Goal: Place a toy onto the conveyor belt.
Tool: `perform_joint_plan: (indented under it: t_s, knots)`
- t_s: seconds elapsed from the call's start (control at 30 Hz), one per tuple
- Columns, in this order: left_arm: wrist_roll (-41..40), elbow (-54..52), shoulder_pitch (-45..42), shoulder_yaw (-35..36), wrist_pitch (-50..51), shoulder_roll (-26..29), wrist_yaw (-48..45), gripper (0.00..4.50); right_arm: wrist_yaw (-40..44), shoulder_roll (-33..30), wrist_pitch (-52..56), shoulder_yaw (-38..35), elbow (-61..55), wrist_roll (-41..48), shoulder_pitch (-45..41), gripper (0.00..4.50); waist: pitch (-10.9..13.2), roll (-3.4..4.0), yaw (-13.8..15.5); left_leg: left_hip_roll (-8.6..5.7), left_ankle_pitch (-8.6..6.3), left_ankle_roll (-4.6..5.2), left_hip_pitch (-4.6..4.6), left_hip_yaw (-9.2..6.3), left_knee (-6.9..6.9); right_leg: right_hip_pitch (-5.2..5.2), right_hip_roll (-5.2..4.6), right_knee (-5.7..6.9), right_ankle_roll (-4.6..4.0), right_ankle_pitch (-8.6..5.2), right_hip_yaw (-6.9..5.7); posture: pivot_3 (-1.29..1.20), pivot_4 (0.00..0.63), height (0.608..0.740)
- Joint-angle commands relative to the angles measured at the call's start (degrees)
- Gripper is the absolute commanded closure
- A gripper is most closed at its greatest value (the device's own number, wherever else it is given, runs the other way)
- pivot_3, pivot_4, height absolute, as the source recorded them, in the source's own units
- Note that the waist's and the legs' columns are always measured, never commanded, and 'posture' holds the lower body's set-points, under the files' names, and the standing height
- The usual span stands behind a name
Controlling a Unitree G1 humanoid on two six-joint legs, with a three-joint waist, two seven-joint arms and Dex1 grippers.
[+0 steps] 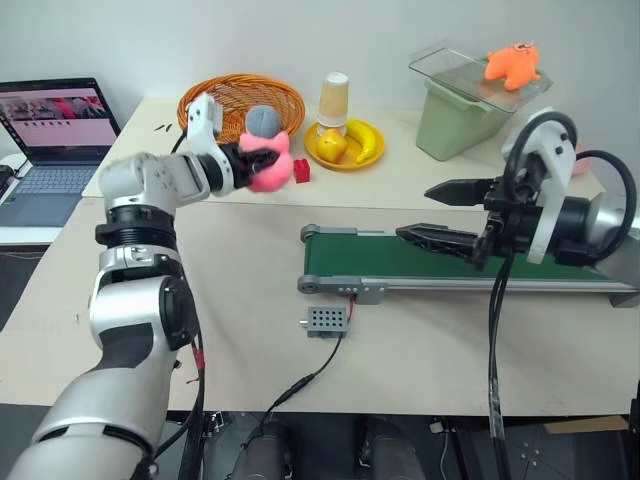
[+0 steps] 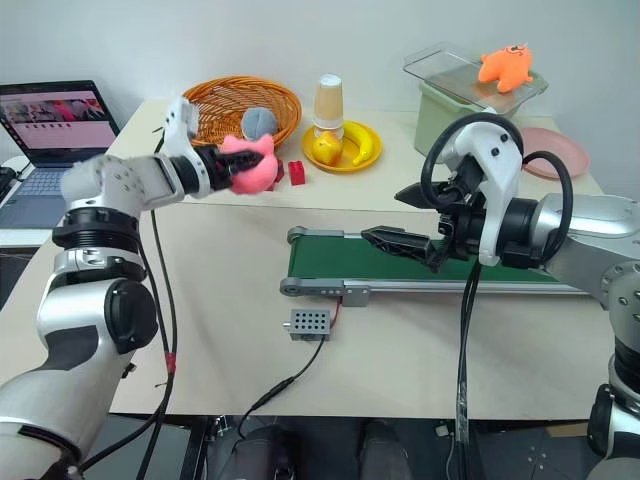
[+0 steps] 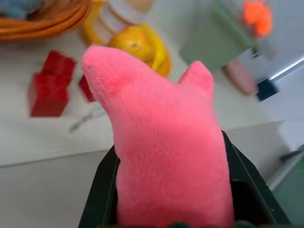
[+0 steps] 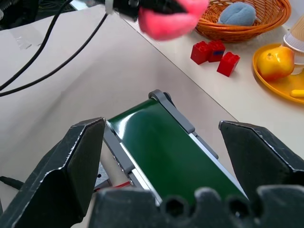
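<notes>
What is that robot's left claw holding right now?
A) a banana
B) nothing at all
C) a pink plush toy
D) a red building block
C: the left gripper is closed around a pink plush toy, held above the table beside the wicker basket; its black fingers press both sides of the toy.

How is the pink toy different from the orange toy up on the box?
The pink toy is gripped by the left gripper and held in the air; the orange toy lies untouched on the clear lid of the green bin. The pink toy is near the wicker basket; the orange toy is at the far right of the table. Both are small, bright and soft-looking, and neither is on the conveyor belt.
</notes>
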Motion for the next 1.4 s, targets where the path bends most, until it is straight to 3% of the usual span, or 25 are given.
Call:
perform_joint_plan:
  t_s: [0.03, 0.27, 0.4, 0.57, 0.7, 0.97, 1.4]
  knots:
    - [-8.1, -9.3, -1.5, 4.9, 11.3, -4.0, 4.4, 2.85, -4.1, 2.4, 1.3, -3.2, 1.0, 2.7, 0.0, 0.0, 0.0, 0.0, -0.1, 0.0, 0.0, 0.0, 0.01, 0.0, 0.0, 0.02, 0.0, 0.0, 0.01, 0.0, 0.0, 0.0, 0.15, 0.734]
    - [-12.3, -20.7, 3.3, 8.5, 21.4, -13.3, 12.9, 2.85, -16.7, 11.0, 3.4, -6.3, 3.6, 10.7, 0.1, 0.0, 0.0, 0.0, -0.2, -0.01, 0.04, -0.07, 0.2, 0.05, -0.04, 0.11, 0.0, 0.03, 0.02, 0.01, 0.05, 0.0, 0.15, 0.734]
    - [-13.5, -24.0, 4.3, 11.7, 23.1, -18.7, 17.8, 2.85, -29.9, 18.3, 1.6, -7.4, 4.9, 16.8, 1.4, 0.0, 0.0, 0.0, -0.2, -0.01, 0.06, -0.1, 0.25, 0.06, -0.05, 0.15, 0.01, 0.03, 0.01, 0.02, 0.05, 0.0, 0.15, 0.734]
    - [-14.3, -27.3, 5.0, 13.8, 24.3, -22.7, 21.3, 2.85, -46.0, 25.9, -2.9, -7.7, 6.8, 25.1, 3.5, 0.0, 0.0, 0.0, 0.0, -0.05, 0.06, -0.11, 0.23, 0.07, -0.07, 0.15, 0.0, 0.02, 0.0, 0.02, 0.04, 0.0, 0.15, 0.734]
    - [-15.0, -28.4, 5.1, 15.1, 23.7, -24.4, 23.3, 2.85, -54.1, 29.4, -6.9, -5.4, 6.7, 30.3, 4.6, 0.0, 0.0, 0.01, -0.1, -0.05, 0.06, -0.11, 0.25, 0.08, -0.08, 0.15, 0.01, 0.0, 0.01, 0.02, 0.04, 0.0, 0.15, 0.734]
    - [-16.4, -30.7, 5.7, 16.8, 23.7, -27.3, 26.1, 2.85, -59.3, 28.4, -10.8, -1.4, 6.2, 35.5, 4.5, 0.0, 0.0, 0.01, -0.2, -0.06, 0.06, -0.1, 0.24, 0.08, -0.09, 0.16, 0.01, -0.01, 0.01, 0.02, 0.04, 0.0, 0.15, 0.734]
    - [-17.4, -30.8, 7.4, 14.6, 22.4, -26.7, 26.5, 2.85, -60.4, 22.0, -14.7, 2.1, 6.4, 41.0, 3.0, 0.0, 0.0, 0.01, -0.2, -0.05, 0.06, -0.1, 0.24, 0.06, -0.09, 0.16, 0.01, -0.02, 0.01, 0.02, 0.05, 0.0, 0.15, 0.734]
